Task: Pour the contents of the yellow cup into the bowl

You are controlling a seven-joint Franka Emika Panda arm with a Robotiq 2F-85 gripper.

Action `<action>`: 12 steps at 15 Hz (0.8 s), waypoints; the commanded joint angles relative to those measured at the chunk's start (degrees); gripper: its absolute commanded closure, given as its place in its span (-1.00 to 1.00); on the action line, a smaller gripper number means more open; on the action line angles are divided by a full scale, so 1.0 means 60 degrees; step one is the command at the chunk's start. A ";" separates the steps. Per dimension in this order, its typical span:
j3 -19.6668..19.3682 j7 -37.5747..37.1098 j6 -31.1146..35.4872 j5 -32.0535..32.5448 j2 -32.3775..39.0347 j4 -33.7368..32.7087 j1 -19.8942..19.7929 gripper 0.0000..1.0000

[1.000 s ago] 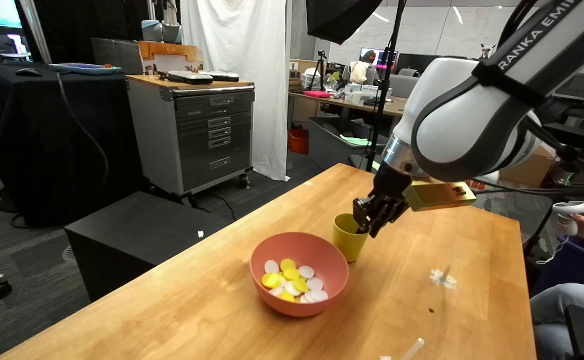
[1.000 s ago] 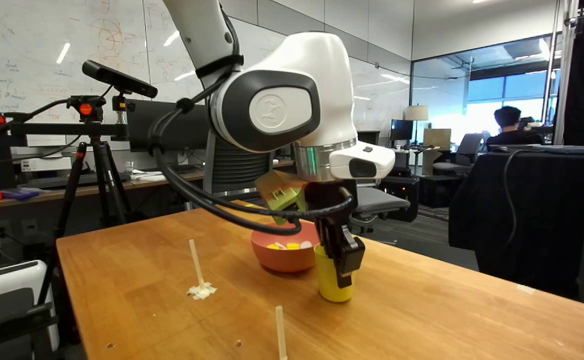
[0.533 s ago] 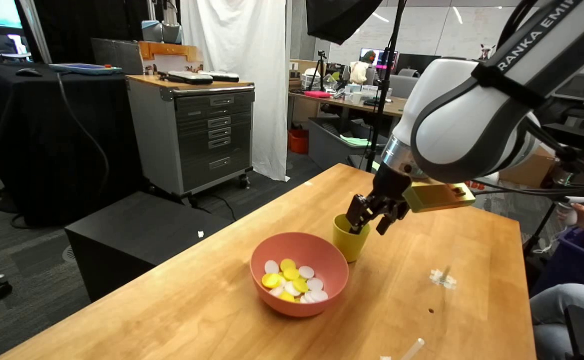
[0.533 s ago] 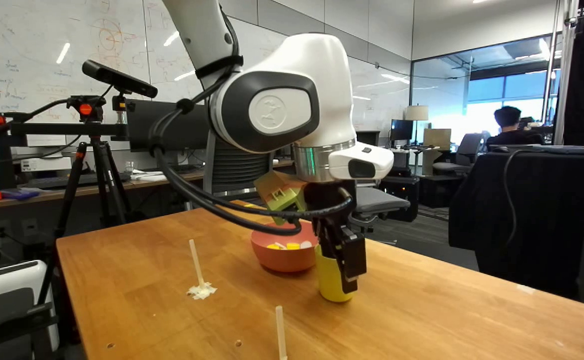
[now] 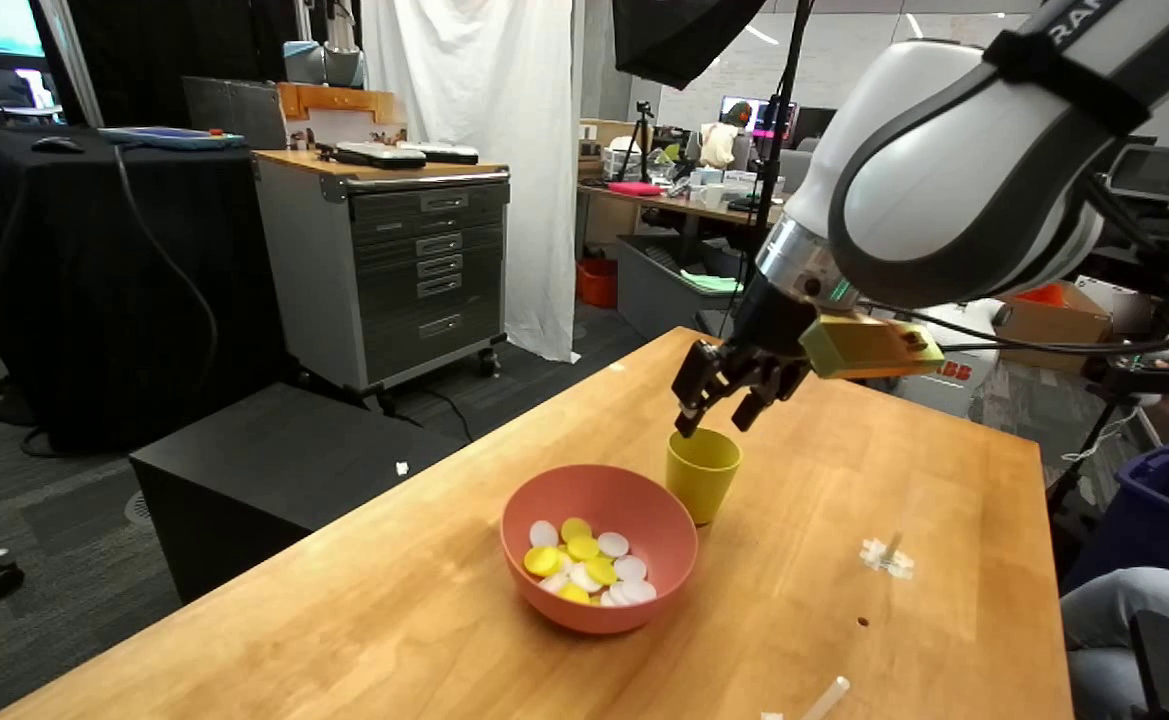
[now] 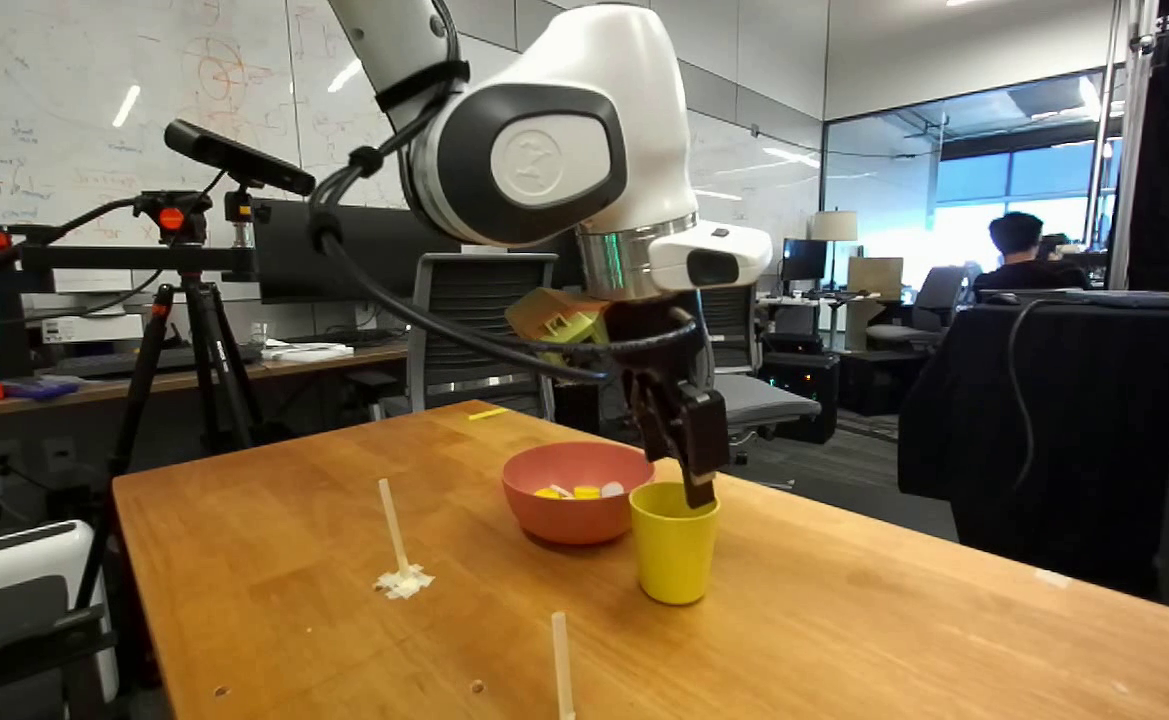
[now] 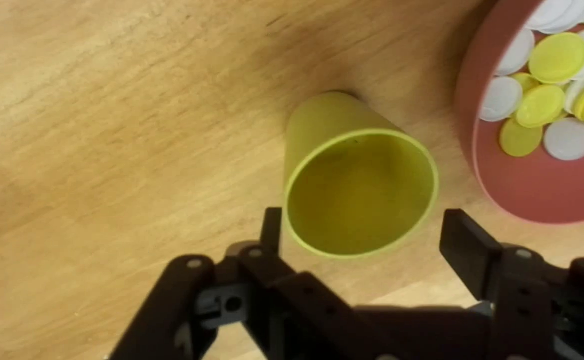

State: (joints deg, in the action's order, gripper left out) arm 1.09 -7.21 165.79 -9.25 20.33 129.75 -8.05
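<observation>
Jaws spread wider, lifted away from yellow cup [image 6: 675, 556], arm [image 6: 636, 120] higher

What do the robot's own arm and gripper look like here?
The arm has glossy white shells edged in dark grey, a silver collar, a black strap, black cables and a round emblem on one joint. The gripper is black, with two jointed fingers; a gold-toned box is mounted beside it.

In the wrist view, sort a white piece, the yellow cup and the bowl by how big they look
Largest: bowl, even partly cut off by the picture's edge
Next: yellow cup
Smallest: white piece
</observation>
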 commanded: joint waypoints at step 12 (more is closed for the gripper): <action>0.0142 0.0257 -0.0952 0.0786 -0.3053 0.2314 0.1218 -1.00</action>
State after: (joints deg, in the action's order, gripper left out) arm 2.75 -5.85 163.89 -7.09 7.68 140.02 -2.77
